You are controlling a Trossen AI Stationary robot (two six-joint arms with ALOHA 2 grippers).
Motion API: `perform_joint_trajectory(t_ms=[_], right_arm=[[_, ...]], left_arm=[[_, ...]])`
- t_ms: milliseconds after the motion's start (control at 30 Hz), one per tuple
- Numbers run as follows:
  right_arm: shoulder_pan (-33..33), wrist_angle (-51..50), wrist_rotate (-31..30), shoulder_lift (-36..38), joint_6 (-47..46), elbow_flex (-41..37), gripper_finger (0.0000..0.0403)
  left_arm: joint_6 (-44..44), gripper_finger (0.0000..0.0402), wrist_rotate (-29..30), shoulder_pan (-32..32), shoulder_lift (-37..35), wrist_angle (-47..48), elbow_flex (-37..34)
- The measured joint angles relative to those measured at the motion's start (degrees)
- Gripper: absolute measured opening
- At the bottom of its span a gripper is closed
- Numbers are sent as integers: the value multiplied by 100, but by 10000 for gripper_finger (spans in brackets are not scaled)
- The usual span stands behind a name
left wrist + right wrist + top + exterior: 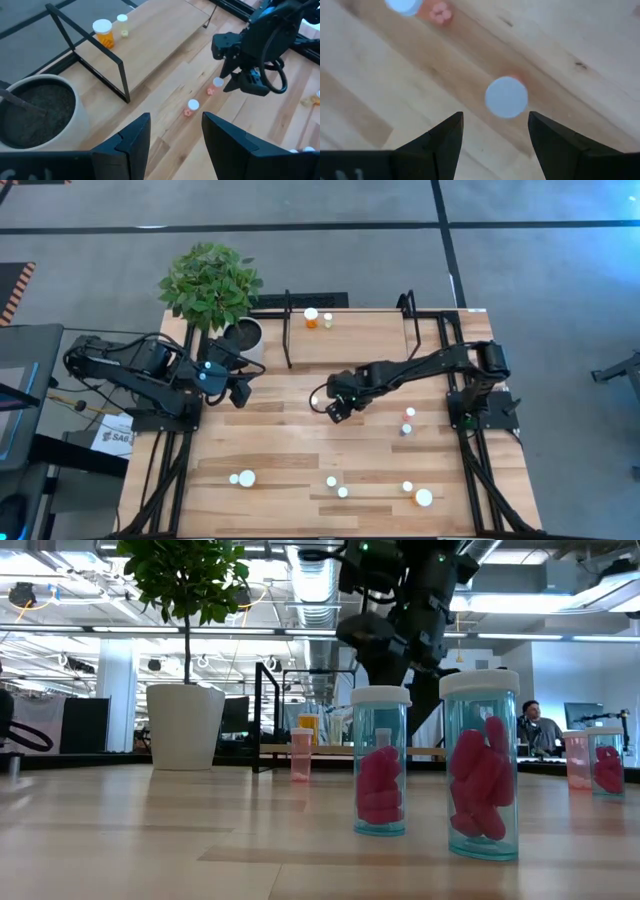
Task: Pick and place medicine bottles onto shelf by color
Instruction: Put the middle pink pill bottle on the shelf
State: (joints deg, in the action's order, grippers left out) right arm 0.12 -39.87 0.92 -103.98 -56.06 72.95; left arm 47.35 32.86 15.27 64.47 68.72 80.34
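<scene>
Only one scrap of writing showed, a partly readable "SA" on a paper point(115, 438) beside the surface point(280, 450). Clear bottles point(381, 760) with white caps held pinkish-red pills; an orange bottle point(311, 317) stood on the shelf point(360, 335). Others stood scattered near the surface's front edge. The right end effector point(494, 131) hung spread above a white-capped bottle point(506, 97) mid-surface. The left end effector point(175, 132) waited spread near the plant pot point(35, 110).

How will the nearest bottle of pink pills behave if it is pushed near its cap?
The bottle stands tall on a narrow base, so it would probably tip. Its clear wall looks smooth, perhaps slippery. Loose pills may shift.
</scene>
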Motion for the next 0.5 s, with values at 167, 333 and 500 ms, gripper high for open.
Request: perform_joint_trajectory(t_ms=[167,333,500], right_arm=[[61,48,-368,-42,-1,-2,249],[75,51,-523,-42,-1,-2,249],[72,49,-560,-42,-90,-2,249]], left_arm=[[2,165,9,0,0,5,0],[-12,165,15,-2,0,25,0],[-7,165,54,-2,0,151,0]])
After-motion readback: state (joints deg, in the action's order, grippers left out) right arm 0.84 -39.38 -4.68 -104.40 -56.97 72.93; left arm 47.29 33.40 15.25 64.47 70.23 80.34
